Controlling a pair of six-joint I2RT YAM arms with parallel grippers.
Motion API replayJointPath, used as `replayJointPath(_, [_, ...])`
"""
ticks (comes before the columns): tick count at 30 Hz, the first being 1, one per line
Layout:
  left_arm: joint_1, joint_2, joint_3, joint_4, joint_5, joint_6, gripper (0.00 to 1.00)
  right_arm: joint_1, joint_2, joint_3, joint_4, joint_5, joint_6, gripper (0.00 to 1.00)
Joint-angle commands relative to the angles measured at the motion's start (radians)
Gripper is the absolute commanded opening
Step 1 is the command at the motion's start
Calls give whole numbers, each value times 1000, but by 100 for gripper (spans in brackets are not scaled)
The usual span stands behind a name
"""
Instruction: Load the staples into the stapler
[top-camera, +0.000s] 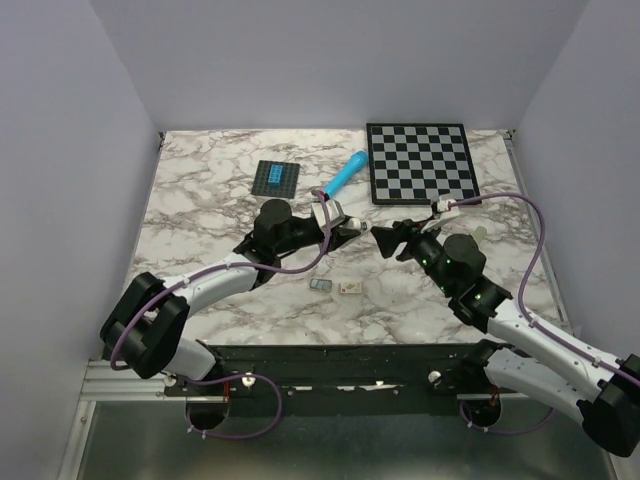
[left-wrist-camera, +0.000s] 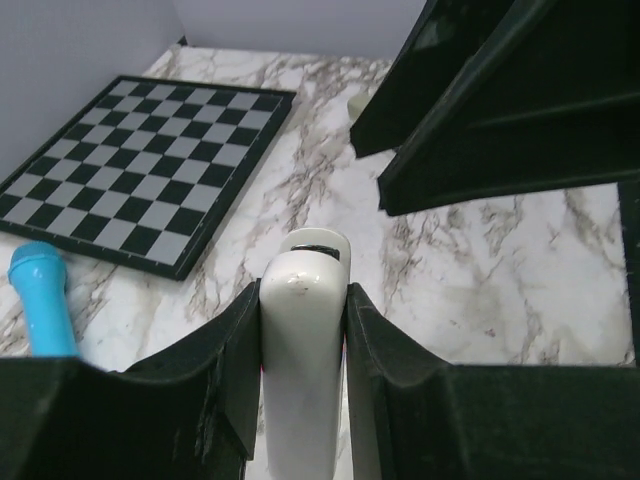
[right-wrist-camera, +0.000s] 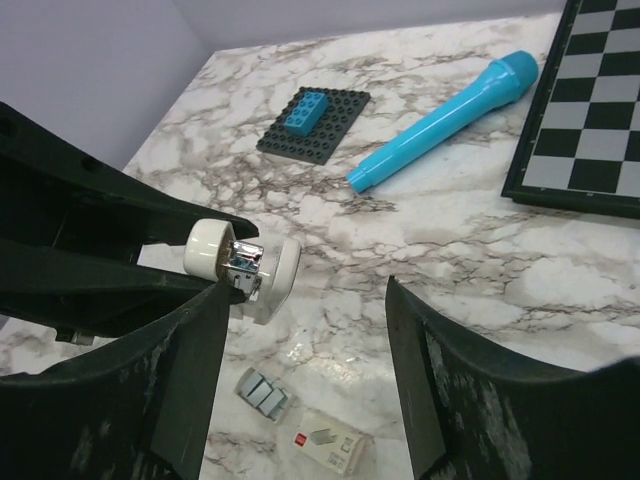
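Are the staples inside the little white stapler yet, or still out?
Still out: the staples lie on the table beside a small cream box, apart from the stapler gripped in the left hand.

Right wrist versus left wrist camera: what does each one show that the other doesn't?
Only right wrist: the loose staples, a small white box beside them, and the brick plate. Only left wrist: a small pale object off to the right of the chessboard. Both: the stapler clamped in the left gripper, the blue cylinder and the chessboard.
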Motion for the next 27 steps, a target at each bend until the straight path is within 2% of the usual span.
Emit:
replayJointPath(1, [-31, -82, -57, 291, -32, -168, 0, -4, -5, 45, -77, -80, 68, 70])
replayJointPath(4, [-39, -102, -70, 327, -46, -192, 0, -4, 2, 51, -77, -100, 85, 65])
replayJointPath(11, [-65, -117, -71, 311, -49, -180, 0, -4, 13, 62, -71, -106, 94, 60])
replayJointPath(24, [-131, -134, -16, 89, -98, -30, 0, -4, 9, 78, -89, -57, 106, 45])
replayJointPath(27, [-137, -145, -18, 87, -92, -17, 0, -4, 15, 83, -97, -40, 106, 42])
